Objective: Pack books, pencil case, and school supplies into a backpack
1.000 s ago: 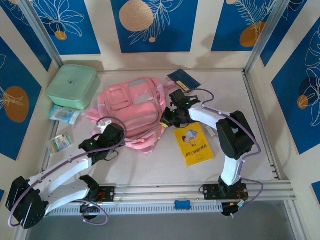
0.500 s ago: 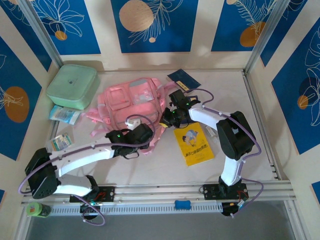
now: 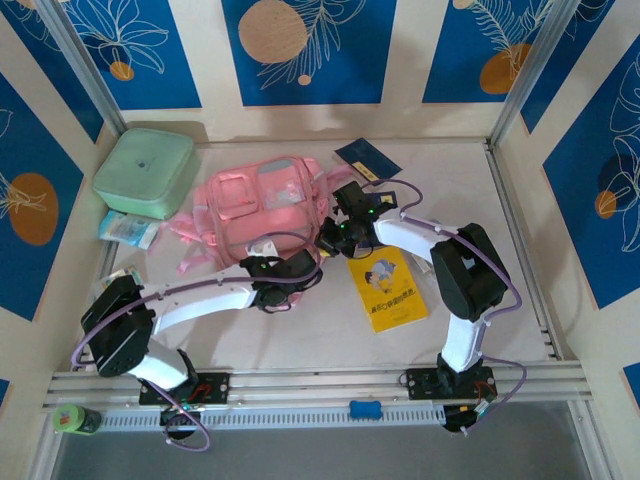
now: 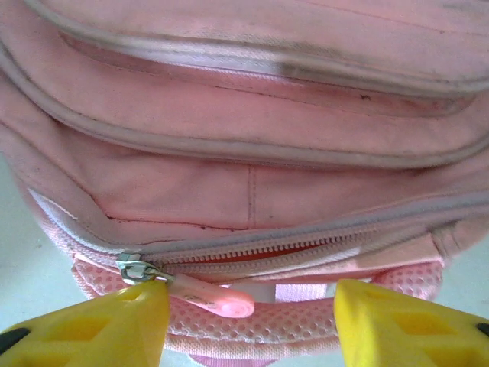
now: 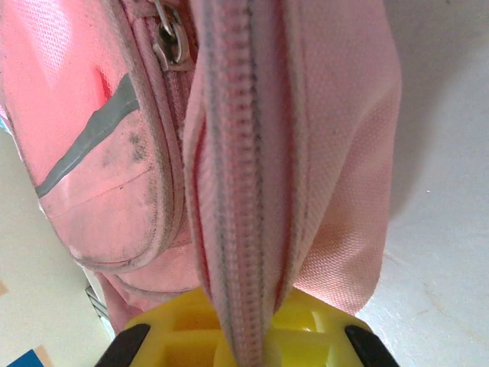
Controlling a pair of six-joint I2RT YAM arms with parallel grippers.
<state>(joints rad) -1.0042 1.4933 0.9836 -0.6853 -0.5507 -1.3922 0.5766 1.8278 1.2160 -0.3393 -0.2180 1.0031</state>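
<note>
backpack (image 3: 262,212) fabric is what both arms deal with here, and the way each tool sits looks like preparation for opening the main compartment. the right gripper (image 5: 244,336) is pressed together on the zippered seam at the bag's right side, pinching the pink band so that it stands up as a ridge; i judge this hold is meant to anchor the soft bag and keep the zipper track taut, so that it does not slide or bunch when the slider is pulled. the left gripper (image 4: 252,321) hangs at the bag's near end with its yellow fingers spread, nothing caught between them, and the pink zipper pull (image 4: 208,295) lies just beside the left-hand finger, so this looks like lining up to take the pull. the metal slider (image 4: 137,269) sits at the left end of a track that looks partly open. the bag lies flat in the middle of the table (image 3: 300,340), clear front pockets up, its long axis running roughly from the back wall toward the arm bases, the zippered top end pointing at the bases. the yellow book (image 3: 388,288) waits just right of the bag, and a navy book (image 3: 367,160) lies near its far right corner, both unpacked.
</note>
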